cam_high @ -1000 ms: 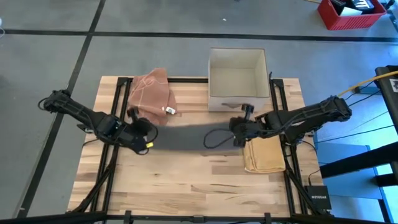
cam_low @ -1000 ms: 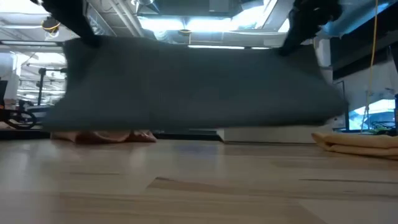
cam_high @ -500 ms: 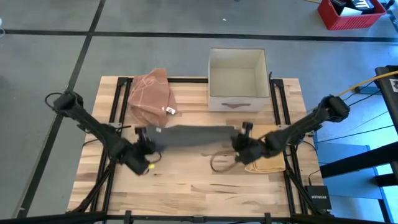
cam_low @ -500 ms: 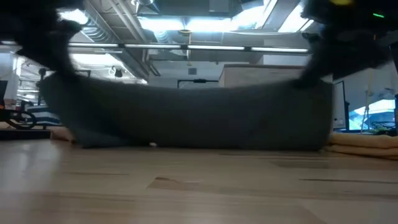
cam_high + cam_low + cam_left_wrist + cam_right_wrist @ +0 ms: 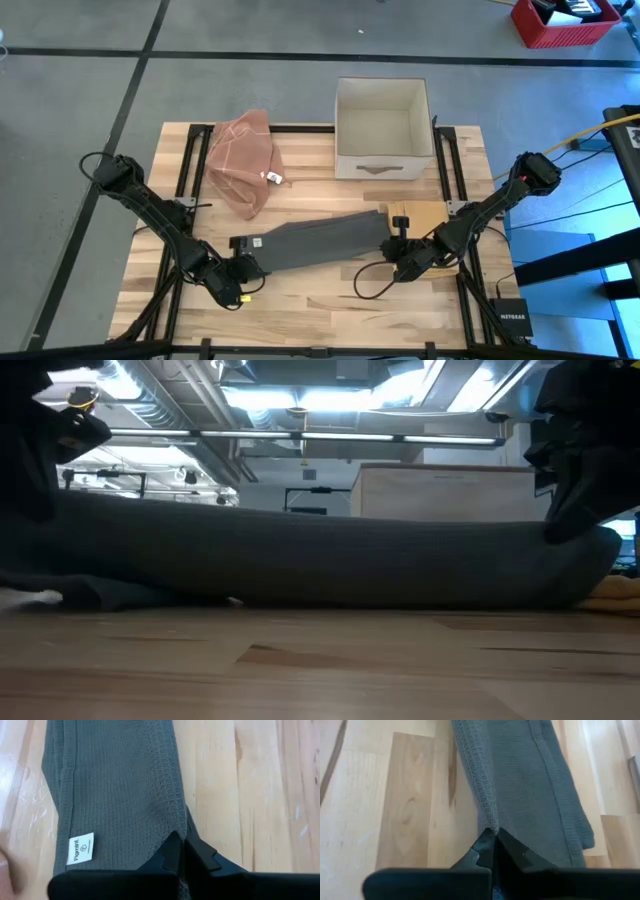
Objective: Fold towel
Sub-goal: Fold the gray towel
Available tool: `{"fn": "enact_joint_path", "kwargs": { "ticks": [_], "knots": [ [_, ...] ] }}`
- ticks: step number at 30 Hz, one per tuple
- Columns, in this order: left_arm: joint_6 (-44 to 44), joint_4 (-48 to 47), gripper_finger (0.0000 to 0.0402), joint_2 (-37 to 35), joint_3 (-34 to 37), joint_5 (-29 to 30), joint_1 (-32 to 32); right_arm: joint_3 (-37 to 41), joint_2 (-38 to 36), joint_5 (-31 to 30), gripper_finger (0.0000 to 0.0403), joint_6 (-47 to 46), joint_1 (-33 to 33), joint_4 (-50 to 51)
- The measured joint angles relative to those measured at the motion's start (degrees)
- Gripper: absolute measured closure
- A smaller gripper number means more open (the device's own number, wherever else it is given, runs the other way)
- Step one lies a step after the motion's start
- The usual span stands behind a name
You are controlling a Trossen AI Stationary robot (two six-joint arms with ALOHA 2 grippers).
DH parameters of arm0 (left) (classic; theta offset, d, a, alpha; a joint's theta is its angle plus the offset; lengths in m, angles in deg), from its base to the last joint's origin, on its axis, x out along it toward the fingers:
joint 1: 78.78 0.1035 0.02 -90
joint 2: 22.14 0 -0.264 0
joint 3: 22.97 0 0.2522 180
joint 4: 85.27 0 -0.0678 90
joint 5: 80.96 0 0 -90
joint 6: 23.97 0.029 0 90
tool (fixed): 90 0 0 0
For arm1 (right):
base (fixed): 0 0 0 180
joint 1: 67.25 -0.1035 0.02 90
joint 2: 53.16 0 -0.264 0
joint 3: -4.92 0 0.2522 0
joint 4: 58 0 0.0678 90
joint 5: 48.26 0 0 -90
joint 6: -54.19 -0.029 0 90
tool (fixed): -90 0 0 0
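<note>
Your wooden table (image 5: 320, 300) fills the middle of the overhead view, with both dark arms reaching in low over its near half. The biggest thing on it after that is the open white box (image 5: 383, 128) at the far edge, a little right of centre. The grey towel (image 5: 315, 240) you are working on lies stretched in a long band across the table's middle, running from the left arm's end up toward the right; in the low view it sags along the tabletop as a dark strip (image 5: 320, 570) spanning nearly the whole width. A crumpled pink cloth (image 5: 245, 160) sits on the far left part of the table, well apart from the towel, and a folded tan cloth (image 5: 425, 218) lies at the right side, just beside the towel's right end. Your left gripper (image 5: 243, 270) is down at the towel's left end, its fingers (image 5: 172, 855) pinched together on the towel's edge. Your right gripper (image 5: 402, 262) is at the towel's right end, fingers (image 5: 487, 849) likewise clamped on the fabric's edge. A small white label (image 5: 80, 848) shows on the towel near the left gripper.
</note>
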Motion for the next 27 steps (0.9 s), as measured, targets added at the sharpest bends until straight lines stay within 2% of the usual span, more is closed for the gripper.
{"fn": "enact_joint_path", "kwargs": {
  "ticks": [4,8,13,16,19,24,27],
  "knots": [
    [0.68,-0.16,0.0381,0.1,0.54,-0.19,0.75,0.0,-0.01,-1.42,0.0378,0.09,0.0,0.6],
    [2.51,-2.44,0.0389,0.1,-0.91,-0.24,2.93,0.0,-0.01,-1.75,0.0396,0.05,0.0,0.91],
    [4.93,-21.24,0.0398,-0.57,-9.84,0.84,7.33,-0.98,-0.29,-7.09,0.0395,-1.44,0.0,2.02],
    [4.83,-33.66,0.0399,-1.96,-16.18,4.75,10.12,-3.7,-2.11,-12.83,0.0399,-1.82,0.0,4.78],
    [4.83,-40.6,0.04,-4.23,-20.72,11.35,11.99,-7.98,-4.61,-20.1,0.0398,-2.77,0.0,9.31],
    [9.15,-41.6,0.04,-9.78,-22.8,18.16,14.76,-16.53,-8.71,-27.73,0.0399,-1.66,0.22,18.09],
    [12.25,-41.99,0.04,-11.91,-22.76,18.57,16.83,-19.24,-10.45,-27.91,0.04,-1.44,2.45,21.14]
  ]
}}
